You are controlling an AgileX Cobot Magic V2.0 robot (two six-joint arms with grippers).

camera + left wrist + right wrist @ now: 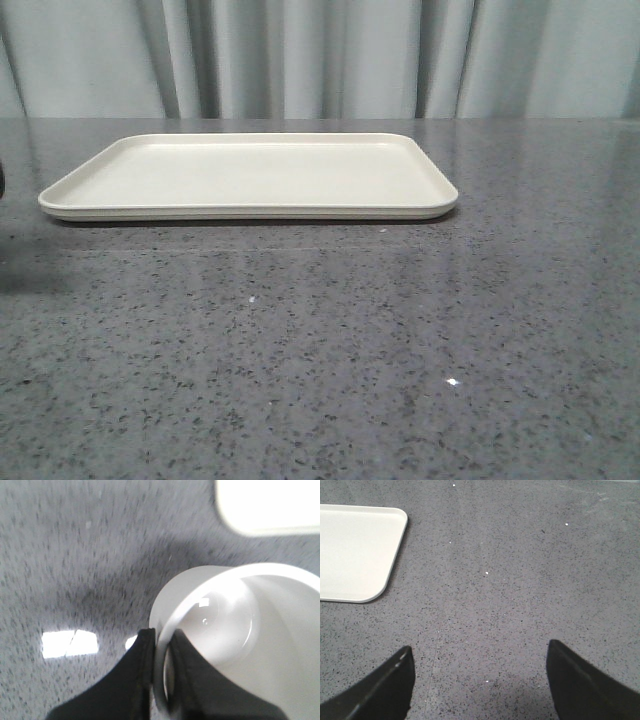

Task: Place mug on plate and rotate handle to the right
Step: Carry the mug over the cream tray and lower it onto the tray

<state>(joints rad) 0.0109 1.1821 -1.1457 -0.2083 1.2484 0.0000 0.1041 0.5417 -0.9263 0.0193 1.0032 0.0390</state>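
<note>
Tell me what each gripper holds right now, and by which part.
The left gripper pinches the mug by its rim wall, one finger inside and one outside. The right gripper is open over bare table, holding nothing.

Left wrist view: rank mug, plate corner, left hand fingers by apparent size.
1. mug, largest, though close to the camera
2. left hand fingers
3. plate, only a corner shows

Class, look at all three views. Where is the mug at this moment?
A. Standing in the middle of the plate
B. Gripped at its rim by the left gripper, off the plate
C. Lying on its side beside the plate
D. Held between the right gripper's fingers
B: in the left wrist view the left gripper pinches the rim of the mug, while the plate lies bare and the right gripper holds nothing.
</note>
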